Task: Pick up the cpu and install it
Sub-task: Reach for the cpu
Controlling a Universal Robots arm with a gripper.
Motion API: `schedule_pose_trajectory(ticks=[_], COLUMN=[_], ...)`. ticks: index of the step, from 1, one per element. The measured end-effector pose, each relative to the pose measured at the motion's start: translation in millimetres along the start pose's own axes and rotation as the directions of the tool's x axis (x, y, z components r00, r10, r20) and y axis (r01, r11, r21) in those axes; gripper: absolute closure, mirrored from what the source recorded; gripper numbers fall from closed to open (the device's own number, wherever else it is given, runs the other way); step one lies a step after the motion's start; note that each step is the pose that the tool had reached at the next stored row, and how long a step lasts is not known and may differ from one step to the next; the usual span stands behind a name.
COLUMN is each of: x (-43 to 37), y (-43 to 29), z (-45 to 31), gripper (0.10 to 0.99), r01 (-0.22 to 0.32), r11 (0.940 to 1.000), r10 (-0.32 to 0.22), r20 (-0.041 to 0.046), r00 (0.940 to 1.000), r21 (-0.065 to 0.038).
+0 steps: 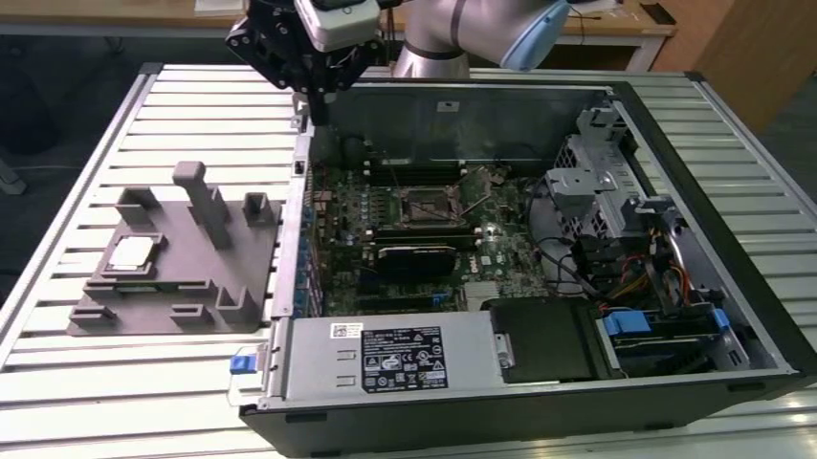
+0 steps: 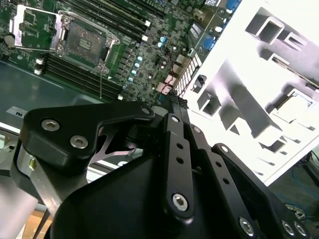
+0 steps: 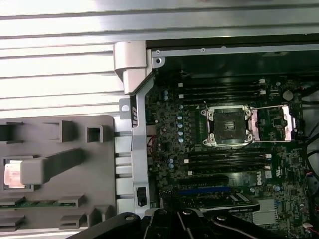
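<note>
Two jaws together, gripping nothing, near case (image 1: 537, 411) corner; cpu (image 1: 132, 252) resting in grey fixture (image 1: 128, 320).

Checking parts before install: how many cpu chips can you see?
1. The cpu lies on the grey fixture, outside the computer case; the socket holds none.

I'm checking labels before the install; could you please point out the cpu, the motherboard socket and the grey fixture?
cpu (image 1: 132, 252), exterior view, middle of its pale top.
motherboard socket (image 1: 426, 203), exterior view, its open centre.
grey fixture (image 1: 205, 201), exterior view, its tall post.
</note>
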State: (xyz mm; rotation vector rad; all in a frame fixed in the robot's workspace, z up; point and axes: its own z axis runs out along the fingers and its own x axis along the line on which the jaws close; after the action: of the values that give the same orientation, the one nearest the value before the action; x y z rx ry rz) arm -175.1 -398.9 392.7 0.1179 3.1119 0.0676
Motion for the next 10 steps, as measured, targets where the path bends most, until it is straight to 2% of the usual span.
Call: schedule_pose_trajectory(ticks=[10], x=[6.1], y=[-0.4], z=[-0.1], gripper=[0.98], r01=[0.0], r11=[1.0], r10=[0.0], r20=[0.0001], r00=[1.0], r21=[0.0])
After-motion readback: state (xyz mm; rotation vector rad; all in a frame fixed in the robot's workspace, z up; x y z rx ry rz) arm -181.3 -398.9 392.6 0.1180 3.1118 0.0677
